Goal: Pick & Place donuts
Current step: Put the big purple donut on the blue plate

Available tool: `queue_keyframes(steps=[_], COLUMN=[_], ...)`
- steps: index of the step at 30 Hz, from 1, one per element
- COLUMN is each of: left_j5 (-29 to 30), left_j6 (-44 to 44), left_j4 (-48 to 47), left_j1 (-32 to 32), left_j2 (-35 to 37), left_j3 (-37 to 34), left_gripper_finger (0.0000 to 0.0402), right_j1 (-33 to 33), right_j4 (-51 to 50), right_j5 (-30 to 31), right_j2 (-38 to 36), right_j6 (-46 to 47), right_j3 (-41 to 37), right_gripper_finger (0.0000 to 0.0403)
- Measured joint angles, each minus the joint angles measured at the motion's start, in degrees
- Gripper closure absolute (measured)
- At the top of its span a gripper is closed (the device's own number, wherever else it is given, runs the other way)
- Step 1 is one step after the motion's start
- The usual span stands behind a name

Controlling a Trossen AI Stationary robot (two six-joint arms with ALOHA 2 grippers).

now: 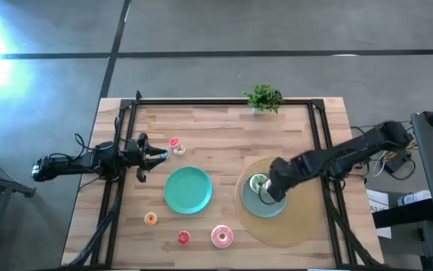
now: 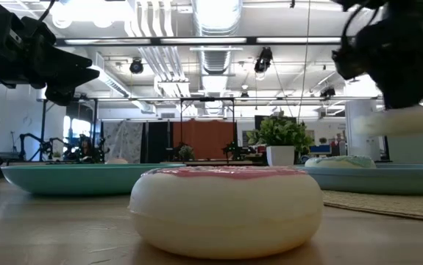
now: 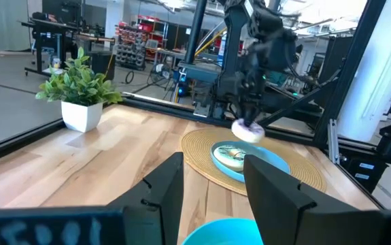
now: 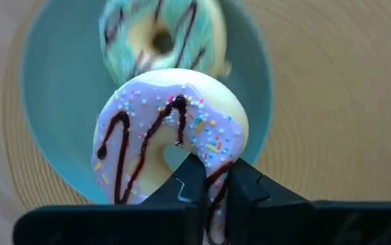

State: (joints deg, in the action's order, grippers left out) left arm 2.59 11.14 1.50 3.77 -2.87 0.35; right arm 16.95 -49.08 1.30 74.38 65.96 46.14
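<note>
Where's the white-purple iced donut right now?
The white-purple iced toy donut is pinched in the right claw, held just above the round teal plate on the woven mat, over the green-iced donut.

Donut, held in right gripper: pale lilac-white icing, multicoloured sprinkles, dark brown zigzag drizzle, cream-yellow body.
Donut on plate: green-teal icing, dark drizzle lines, cream body.
Plate beneath it: plain teal.
Round mat: woven tan straw.
Second plate, table centre: plain teal.
Large donut, near edge: pink icing, cream body.
Small rings: red; orange; red-pink; yellowish.
Table: light wood planks.
Plant: green leaves, white pot.
Grippers: black.
</note>
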Motion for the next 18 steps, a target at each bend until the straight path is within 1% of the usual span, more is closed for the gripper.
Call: queue_keyframes(steps=[4, 8, 13, 18], left_j5=[0.0, 0.0, 0.0, 0.0], left_j6=[0.0, 0.0, 0.0, 0.0], left_j4=[0.0, 0.0, 0.0, 0.0], left_j1=[0.0, 0.0, 0.0, 0.0], left_j2=[0.0, 0.0, 0.0, 0.0], left_j3=[0.0, 0.0, 0.0, 0.0], left_gripper_finger=[0.0273, 0.0273, 0.0273, 0.0273], right_j1=[2.5, 3.0, 3.1, 3.1], right_j4=[2.4, 4.4, 6.2, 6.1], right_j5=[0.0, -0.6, -2.7, -2.7], right_j2=[1.8, 3.7, 5.8, 6.6], right_j6=[3.9, 2.4, -2.8, -3.0], right_j3=[-1.8, -1.9, -1.5, -1.5], right_gripper_finger=[0.0359, 0.0333, 0.0284, 0.0229])
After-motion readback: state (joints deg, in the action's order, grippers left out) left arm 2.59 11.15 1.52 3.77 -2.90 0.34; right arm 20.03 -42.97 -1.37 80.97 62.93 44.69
